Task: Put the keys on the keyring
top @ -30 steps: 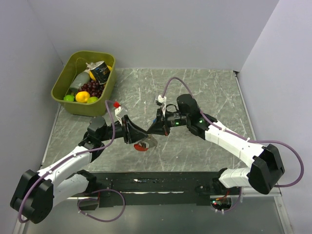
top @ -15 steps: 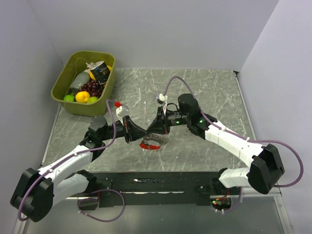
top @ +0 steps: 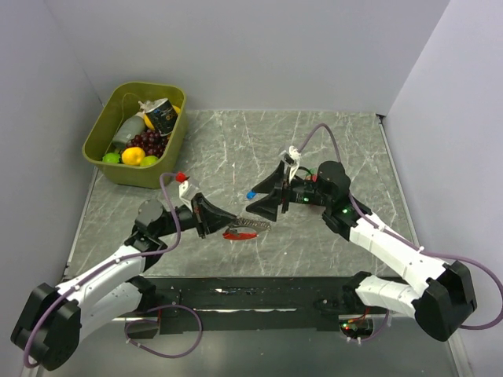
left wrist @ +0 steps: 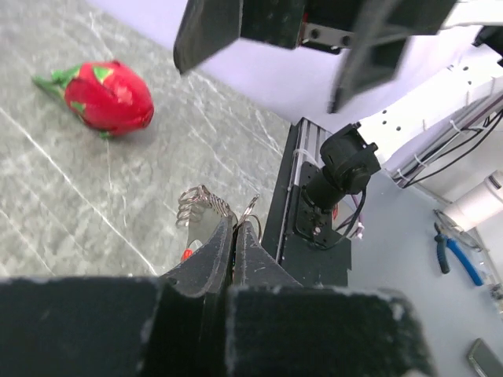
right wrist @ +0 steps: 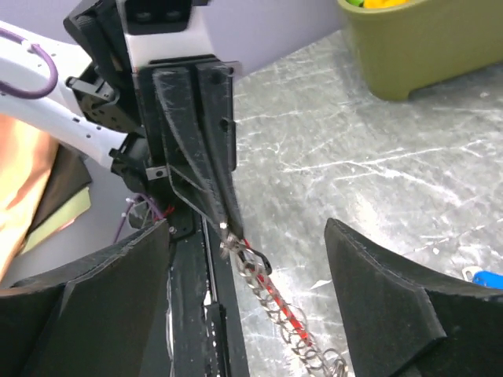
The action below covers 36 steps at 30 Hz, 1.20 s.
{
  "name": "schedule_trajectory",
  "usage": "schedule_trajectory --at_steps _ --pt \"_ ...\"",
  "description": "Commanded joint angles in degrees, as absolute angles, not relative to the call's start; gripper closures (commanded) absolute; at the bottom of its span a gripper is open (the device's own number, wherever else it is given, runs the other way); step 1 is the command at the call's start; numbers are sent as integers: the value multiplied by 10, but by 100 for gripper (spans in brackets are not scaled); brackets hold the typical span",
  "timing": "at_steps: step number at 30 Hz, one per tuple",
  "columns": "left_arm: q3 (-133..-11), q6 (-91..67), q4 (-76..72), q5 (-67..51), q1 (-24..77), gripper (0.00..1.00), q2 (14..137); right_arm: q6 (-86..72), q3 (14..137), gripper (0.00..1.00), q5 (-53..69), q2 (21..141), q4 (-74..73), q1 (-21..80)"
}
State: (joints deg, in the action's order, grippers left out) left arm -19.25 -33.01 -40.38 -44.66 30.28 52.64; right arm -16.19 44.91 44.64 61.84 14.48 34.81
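The keyring (top: 244,229), a red clip with a silvery chain and rings, hangs well above the table from its near ring end, and my left gripper (top: 218,223) is shut on it. In the left wrist view the jaws (left wrist: 236,228) pinch a ring, with the chain coils (left wrist: 203,206) just beyond them. My right gripper (top: 262,195) stands open a little right of the keyring with nothing between its fingers. The right wrist view shows the keyring (right wrist: 275,314) between the wide-spread right gripper (right wrist: 245,224). One key with a blue head (top: 250,194) lies on the table, its blue head (right wrist: 483,276) at the edge of that view.
A green bin (top: 100,133) of toy food stands at the back left, also seen as the green bin (right wrist: 424,39). A red toy fruit (left wrist: 110,96) with a green top lies on the table beyond the left gripper. Walls enclose the table on three sides.
My right gripper has let go of the keyring, opened wide and drawn back to the right. My left gripper has shut on the keyring. The blue key now shows on the table.
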Motion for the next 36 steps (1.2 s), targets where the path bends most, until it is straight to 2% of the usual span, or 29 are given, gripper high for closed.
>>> schedule_trajectory --at_steps 1,5,10,12,20,22,24,29,32,33,36 --pt "-185 -316 -496 -442 308 99 501 -192 439 28 510 624 227 343" --pt "-179 -321 -520 -452 313 99 502 -206 441 34 561 646 263 345" --pt "-177 -320 -534 -448 320 99 497 -165 461 37 564 656 222 376" --pt "-178 -322 -537 -446 322 99 497 -149 479 49 556 667 182 387" --pt "-182 -322 -528 -444 327 99 497 -129 487 59 524 686 155 401" --pt "-182 -320 -525 -445 328 99 494 -131 490 71 515 687 146 402" --pt "-181 -316 -521 -445 329 99 492 -134 490 76 509 686 149 401" --pt "-179 -315 -519 -446 330 99 492 -153 482 73 497 674 168 401" --pt "-178 -315 -517 -447 330 99 493 -157 480 66 488 665 169 400" --pt "-178 -315 -516 -447 330 99 492 -158 480 61 487 666 169 400" --pt "-180 -312 -513 -446 331 99 491 -160 483 59 485 668 167 401"
